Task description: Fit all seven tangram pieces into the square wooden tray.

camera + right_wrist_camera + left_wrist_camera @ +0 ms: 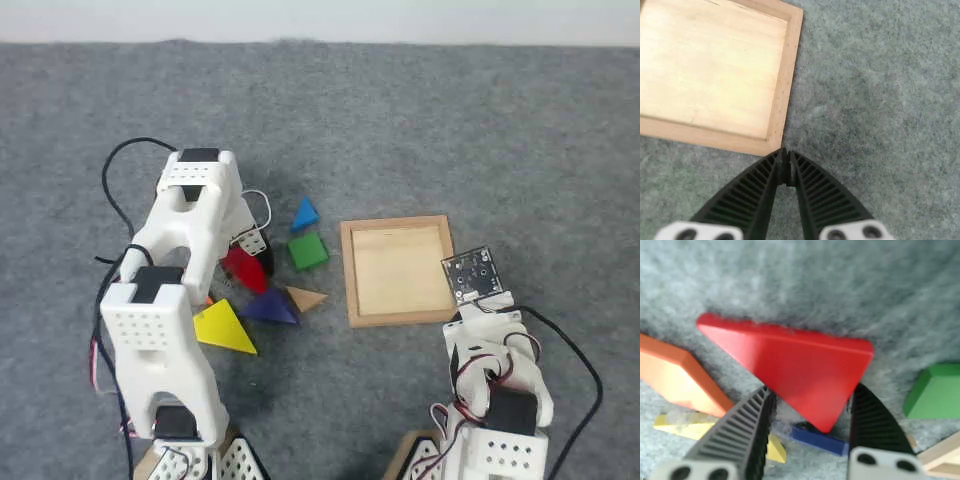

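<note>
"Left pincer (811, 389) is open, one finger each side of the red triangle (795, 365)."
"Right pincer (786, 152)?"
"Shut, empty, by the tray (346, 270)."
"Any pieces (308, 250) in?"
"None. All lie on the desk (500, 120) beside it."

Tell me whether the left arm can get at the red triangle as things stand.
Probably yes. The left end effector is open and straddles a corner of the red triangle, with nothing between them. The orange piece beside it looks clear of the closing path.
</note>
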Robot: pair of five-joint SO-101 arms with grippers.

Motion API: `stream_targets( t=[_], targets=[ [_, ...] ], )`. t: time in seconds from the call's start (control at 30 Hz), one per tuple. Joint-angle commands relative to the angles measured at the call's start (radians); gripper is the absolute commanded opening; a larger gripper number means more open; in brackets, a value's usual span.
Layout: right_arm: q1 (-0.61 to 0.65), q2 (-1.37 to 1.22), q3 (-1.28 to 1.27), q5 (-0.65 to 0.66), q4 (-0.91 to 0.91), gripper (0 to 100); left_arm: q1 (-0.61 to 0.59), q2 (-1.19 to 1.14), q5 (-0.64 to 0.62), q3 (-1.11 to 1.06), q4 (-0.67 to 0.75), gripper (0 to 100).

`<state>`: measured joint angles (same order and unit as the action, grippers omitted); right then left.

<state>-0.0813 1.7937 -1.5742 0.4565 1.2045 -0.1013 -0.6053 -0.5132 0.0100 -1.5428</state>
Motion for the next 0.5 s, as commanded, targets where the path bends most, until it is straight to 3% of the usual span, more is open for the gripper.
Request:
stream_targets(
  t=[0.0,0.13,0.27,0.47],
  targets=[
    [0.005,-0.012,0.017,0.014,-0.010,0.9,-0.025,-0.025,-0.005,0.051,0.087,21],
    [0.005,-0.012,0.017,0.014,-0.010,0.9,-0.052,-0.025,-0.061,0.065,0.094,25],
    [0.005,-0.012,0.017,0.014,-0.008,0.9,-0.072,-0.020,-0.032,0.077,0.086,30],
    [0.005,-0.008,0.014,0.014,-0.010,0.9,-0.092,0.107,0.101,0.076,0.137,21]
  ],
)
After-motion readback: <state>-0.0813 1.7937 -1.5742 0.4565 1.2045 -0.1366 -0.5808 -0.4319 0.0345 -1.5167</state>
